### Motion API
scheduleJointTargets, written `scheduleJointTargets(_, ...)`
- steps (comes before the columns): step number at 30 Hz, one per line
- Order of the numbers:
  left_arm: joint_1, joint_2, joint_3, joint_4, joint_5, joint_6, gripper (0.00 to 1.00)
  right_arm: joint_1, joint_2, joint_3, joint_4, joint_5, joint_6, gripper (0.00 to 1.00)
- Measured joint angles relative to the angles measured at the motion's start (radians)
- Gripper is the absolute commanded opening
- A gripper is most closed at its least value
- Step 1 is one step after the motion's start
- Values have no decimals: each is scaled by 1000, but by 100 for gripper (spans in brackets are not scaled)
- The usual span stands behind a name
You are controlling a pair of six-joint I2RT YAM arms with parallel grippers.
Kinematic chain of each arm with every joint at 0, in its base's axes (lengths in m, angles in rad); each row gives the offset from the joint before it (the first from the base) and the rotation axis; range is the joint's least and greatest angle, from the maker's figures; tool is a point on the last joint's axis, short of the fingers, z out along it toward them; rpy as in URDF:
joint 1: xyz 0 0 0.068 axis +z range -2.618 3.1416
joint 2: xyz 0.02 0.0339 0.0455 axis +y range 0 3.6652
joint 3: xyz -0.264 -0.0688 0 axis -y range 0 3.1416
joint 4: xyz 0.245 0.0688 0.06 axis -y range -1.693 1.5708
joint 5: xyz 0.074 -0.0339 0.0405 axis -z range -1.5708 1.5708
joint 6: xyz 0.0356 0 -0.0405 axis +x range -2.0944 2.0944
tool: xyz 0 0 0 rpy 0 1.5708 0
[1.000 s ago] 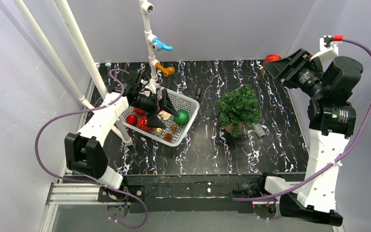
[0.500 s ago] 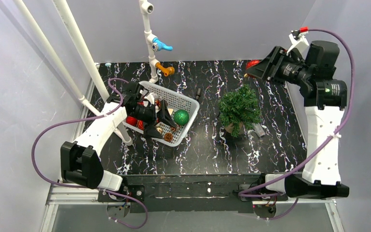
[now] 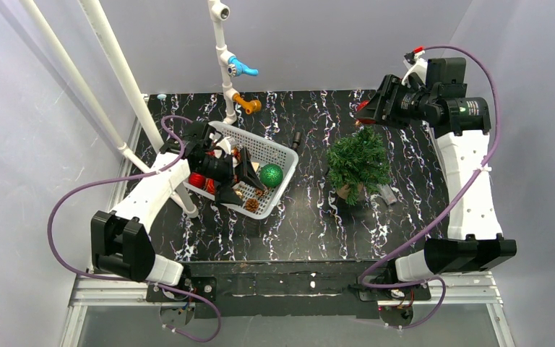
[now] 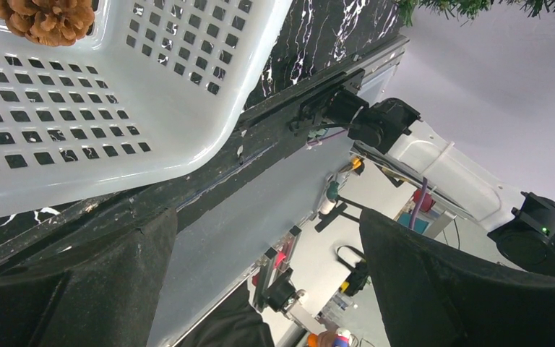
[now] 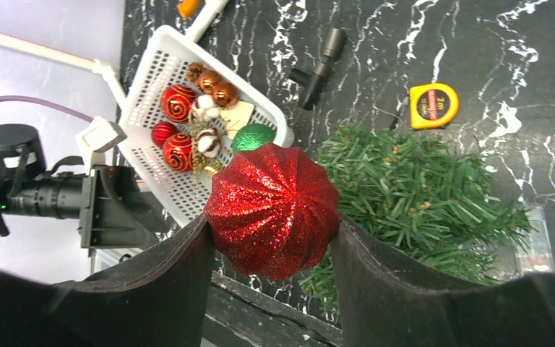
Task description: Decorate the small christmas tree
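Observation:
The small christmas tree (image 3: 359, 163) stands upright right of the table's middle, its needles filling the lower middle and right part of the right wrist view (image 5: 419, 202). My right gripper (image 3: 367, 110) hovers just behind the treetop, shut on a red glitter ornament (image 5: 273, 210) that bulges out between its fingers. A white basket (image 3: 278, 150) holds a green ball (image 3: 271, 175), red balls (image 5: 177, 101) and a pinecone (image 4: 47, 16). My left gripper (image 3: 240, 179) is open over the basket's near side. In its own view the left gripper (image 4: 267, 246) has nothing between its fingers, and the basket wall (image 4: 152, 87) is above them.
A yellow tape measure (image 5: 433, 105) and a black tube piece (image 3: 296, 137) lie behind the tree. A grey object (image 3: 386, 194) sits by the tree's base. A white pipe stand (image 3: 225, 65) with blue and orange clips rises behind the basket; slanted white pipes (image 3: 126, 79) cross the left.
My right arm has swung left with the red ornament, from the table's right edge to just behind the tree. The left gripper dropped toward the basket's near side, then held still.

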Motion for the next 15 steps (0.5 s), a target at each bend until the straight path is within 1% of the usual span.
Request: scheduleJointTargets(15, -2, 42, 15, 10, 4, -11, 98, 0, 19, 0, -32, 150, -39, 27)
